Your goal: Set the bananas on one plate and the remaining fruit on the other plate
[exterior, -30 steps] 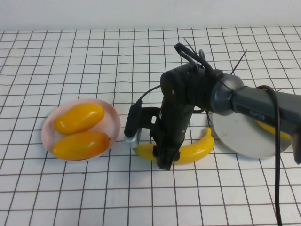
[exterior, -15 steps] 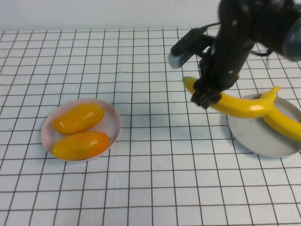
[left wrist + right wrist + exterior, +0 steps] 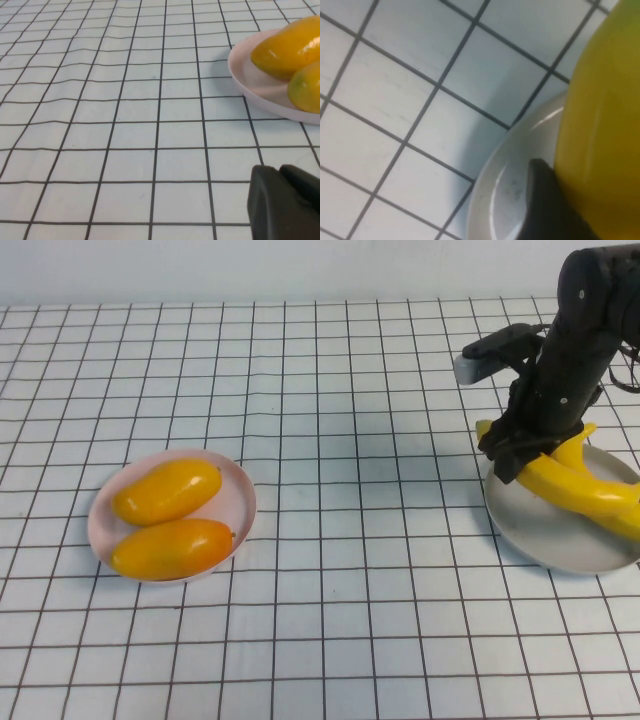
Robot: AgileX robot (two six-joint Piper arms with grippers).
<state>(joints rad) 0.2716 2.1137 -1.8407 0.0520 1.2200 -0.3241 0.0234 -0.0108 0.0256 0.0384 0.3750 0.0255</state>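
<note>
Item: banana, glossy rigid plastic, light, slippery; best taken mid-length. My right gripper, fingers clamped on it, holds it over the grey-blue plate beside the second banana. My left gripper, fingers together, idles by the pink plate, mangoes aboard.

Two glossy yellow bananas lie over the grey-blue plate at the right, one with its end poking past the plate's left rim, crossing the other. On the left, two plump orange-yellow fruits lie side by side, touching, filling the pale pink plate.
</note>
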